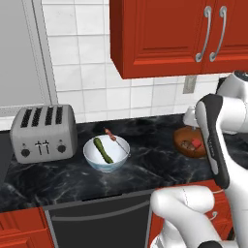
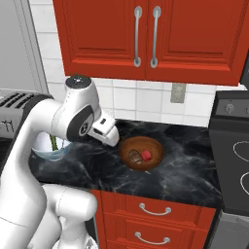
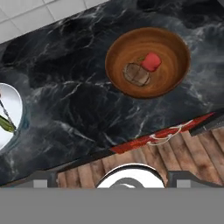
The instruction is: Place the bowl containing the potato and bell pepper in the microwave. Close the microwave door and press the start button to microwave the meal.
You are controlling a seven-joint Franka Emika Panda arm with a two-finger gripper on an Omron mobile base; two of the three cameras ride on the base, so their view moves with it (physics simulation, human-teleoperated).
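Fingers of the gripper can be made out: in the hand view they show above the grey band at left and right, spread wide apart. They hold nothing that can be seen.

Taking the bowl [image 3: 148, 61] as the landmark: it is a wide, shallow wooden bowl standing upright on the black marbled counter [image 3: 78, 109], about midway between the wall and the counter's front edge. Inside it, at its middle, the potato [image 3: 136, 74] and the bell pepper [image 3: 151, 62] lie side by side, touching or nearly so. From the right base view the bowl [image 2: 141, 152] sits just right of the white end of the arm, with the red chunk [image 2: 146, 155] to the right of the brown-grey lump [image 2: 134, 156].

Well to the left of the bowl on the same counter stands a white bowl [image 1: 106, 154] holding a long green vegetable [image 1: 102, 149] and a thin skewer [image 1: 115, 140]. Farther left again is a silver toaster [image 1: 43, 132] with four slots. Above the bowl hang red cabinets [image 2: 146, 36] with grey bar handles, and a wall socket [image 2: 178, 93] is set in the white tiles behind it. Right of the bowl is a dark stove [image 2: 232, 155]. Below the bowl's counter edge are red drawers [image 2: 154, 211].

No brand, label or writing can be read anywhere.
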